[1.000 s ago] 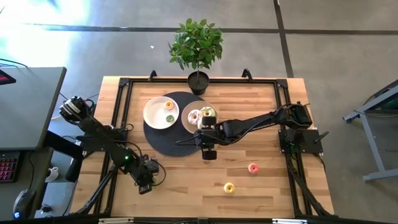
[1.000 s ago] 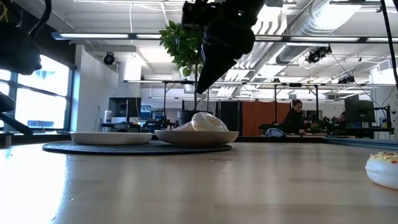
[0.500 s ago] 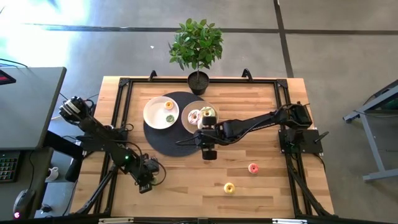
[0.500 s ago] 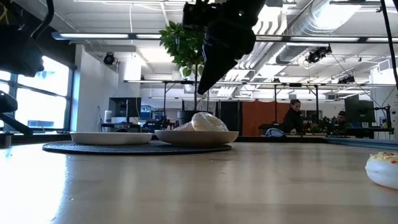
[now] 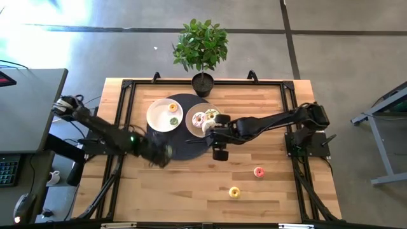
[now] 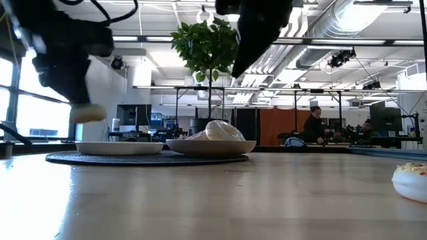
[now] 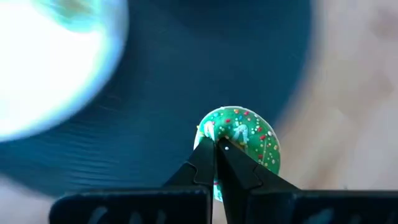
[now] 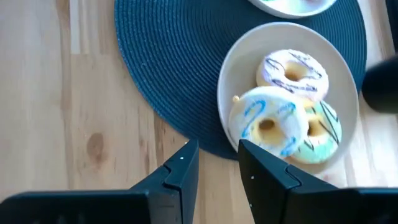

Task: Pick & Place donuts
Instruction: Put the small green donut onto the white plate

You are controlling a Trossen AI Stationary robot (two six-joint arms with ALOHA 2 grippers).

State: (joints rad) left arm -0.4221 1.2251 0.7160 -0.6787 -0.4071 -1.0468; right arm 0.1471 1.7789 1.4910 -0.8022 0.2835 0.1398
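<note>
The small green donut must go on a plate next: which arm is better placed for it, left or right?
The left. Its claw is already shut on the green donut, above the dark mat near the plate with small donuts. The right claw is open and empty beside the plate of large donuts.

Two plates (image 5: pixel 164 116) (image 5: pixel 198 125) side by side on mat (image 5: pixel 166 144); three donuts (image 8: pixel 283 114) in right plate; plant (image 5: pixel 201 48) behind; two donuts (image 5: pixel 259 172) (image 5: pixel 234 191) right-front on table (image 5: pixel 273 197).

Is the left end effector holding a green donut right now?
Yes, the left wrist view shows the left end effector shut on a green donut with sprinkles, above the dark round mat.
</note>
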